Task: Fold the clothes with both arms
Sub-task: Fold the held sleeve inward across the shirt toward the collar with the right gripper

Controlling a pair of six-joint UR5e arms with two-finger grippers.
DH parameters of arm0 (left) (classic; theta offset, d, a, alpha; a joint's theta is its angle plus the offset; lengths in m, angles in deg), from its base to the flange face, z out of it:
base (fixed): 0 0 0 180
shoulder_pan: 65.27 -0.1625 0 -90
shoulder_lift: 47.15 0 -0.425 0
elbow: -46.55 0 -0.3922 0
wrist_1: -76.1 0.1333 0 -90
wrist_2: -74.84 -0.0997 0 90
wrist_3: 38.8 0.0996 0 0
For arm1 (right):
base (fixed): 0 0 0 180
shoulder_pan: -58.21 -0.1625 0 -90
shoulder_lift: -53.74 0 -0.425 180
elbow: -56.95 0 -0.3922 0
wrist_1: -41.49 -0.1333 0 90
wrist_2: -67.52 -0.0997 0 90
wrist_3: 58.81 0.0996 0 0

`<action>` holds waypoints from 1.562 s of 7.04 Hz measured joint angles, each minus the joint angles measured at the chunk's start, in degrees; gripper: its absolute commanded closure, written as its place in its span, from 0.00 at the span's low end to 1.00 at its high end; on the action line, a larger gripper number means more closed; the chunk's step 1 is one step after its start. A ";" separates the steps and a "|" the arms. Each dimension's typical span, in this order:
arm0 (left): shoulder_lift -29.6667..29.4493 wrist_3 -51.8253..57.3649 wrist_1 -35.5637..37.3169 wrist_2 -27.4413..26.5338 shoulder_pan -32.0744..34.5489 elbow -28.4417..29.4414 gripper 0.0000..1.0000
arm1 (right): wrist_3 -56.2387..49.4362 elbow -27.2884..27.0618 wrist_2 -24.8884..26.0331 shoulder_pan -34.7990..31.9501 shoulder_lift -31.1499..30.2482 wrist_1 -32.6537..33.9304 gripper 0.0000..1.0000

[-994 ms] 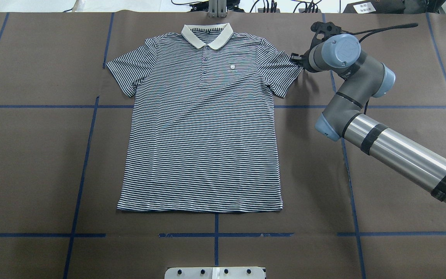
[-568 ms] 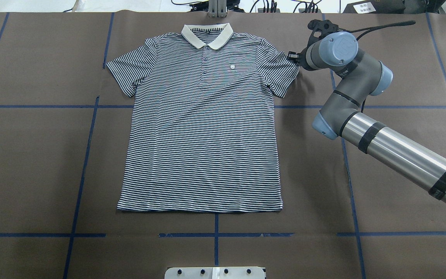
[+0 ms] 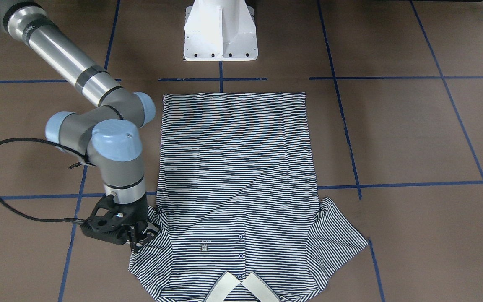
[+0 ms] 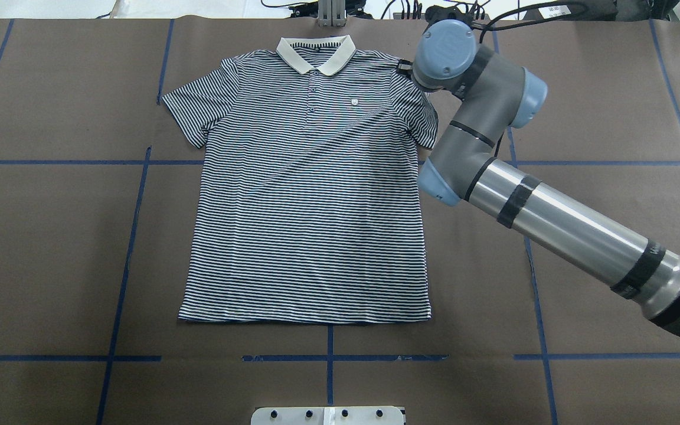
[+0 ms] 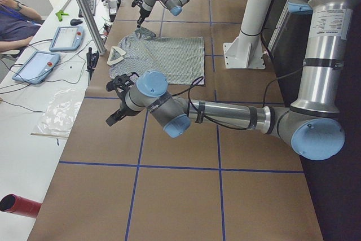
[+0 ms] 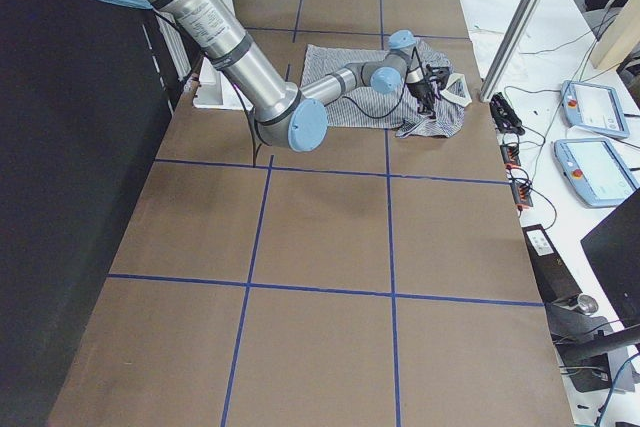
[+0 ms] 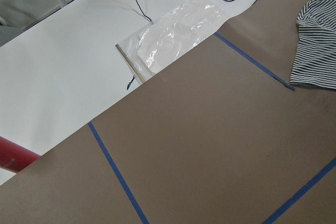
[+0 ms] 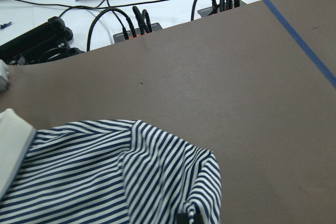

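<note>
The striped polo shirt [image 4: 310,206] lies flat and face up on the brown table, its cream collar [image 4: 315,54] at the far edge. My right gripper [image 3: 140,240] is shut on the hem of the shirt's sleeve [image 3: 157,243] and holds it bunched and raised off the table; the right wrist view shows the lifted sleeve fabric [image 8: 173,182]. From overhead the right wrist [image 4: 447,50] hides the fingers. My left gripper [image 5: 114,114] hangs over bare table well away from the shirt [image 5: 169,52]. I cannot tell whether it is open or shut.
The white pedestal base [image 3: 220,31] stands at the robot's edge of the table. Blue tape lines [image 4: 121,260] cross the brown cover. A white bench beyond the collar holds teach pendants [image 5: 65,38], cables [image 8: 131,24] and a plastic bag [image 7: 173,30]. A person [image 5: 17,21] sits there.
My right gripper has moved left and toward the far edge with the sleeve, drawing its outer edge inward toward the shoulder. The rest of the shirt has not moved.
</note>
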 measured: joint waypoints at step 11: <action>0.51 -0.09 -0.01 0.00 0.00 0.05 0.00 | 5.30 13.54 10.23 6.38 13.42 2.39 0.00</action>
